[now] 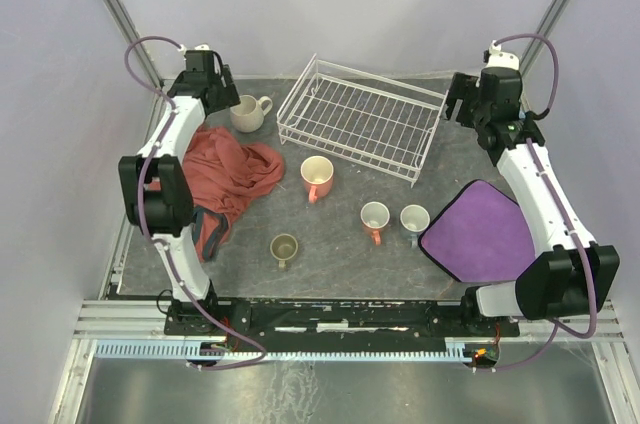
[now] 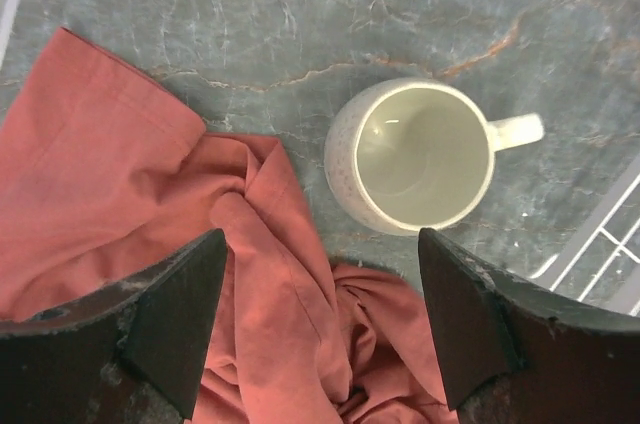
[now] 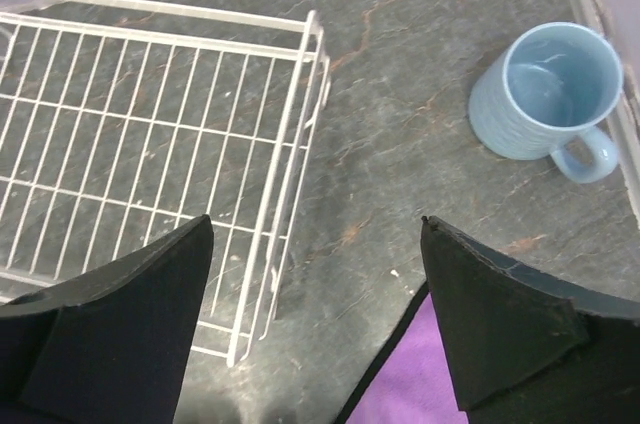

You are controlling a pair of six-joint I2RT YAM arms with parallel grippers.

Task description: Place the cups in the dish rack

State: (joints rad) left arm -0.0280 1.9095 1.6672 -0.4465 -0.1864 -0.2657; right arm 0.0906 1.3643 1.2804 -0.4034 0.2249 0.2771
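The left gripper [image 2: 322, 269] hangs over the far left of the table [image 1: 340, 259] with its two dark fingers [image 2: 175, 319] spread wide and nothing between them. Under it lies a crumpled red cloth [image 2: 120, 184], and just beyond the fingertips stands a cream mug [image 2: 420, 154], upright, mouth up, its handle pointing toward the dish rack [image 1: 350, 156]. The edge of the cloth reaches the foot of this mug. A corner of the rack's white wire shows at the right edge of the left wrist view.

The right gripper [image 3: 315, 229] hangs over the far right of the table, its fingers [image 3: 500, 314] also spread wide and holding nothing. One finger is above the rack's right end, the other above bare table beside a purple cloth [image 3: 400, 384]. Farther out, near the table's right edge, a light blue mug [image 3: 545, 94] stands upright, apart from the rack, its handle toward the edge.

The rack sits at the back middle of the table, between the two grippers, turned a little askew. In front of it stands a salmon-orange mug [image 1: 317, 176], close to the rack's near rim. Nearer the arm bases, a white-and-orange mug [image 1: 375, 217] and a grey-blue mug [image 1: 414, 219] stand side by side just left of the purple cloth. An olive-green mug [image 1: 284, 247] stands alone to the left, near the lower end of the red cloth. Every mug in sight is upright on the table, outside the rack.
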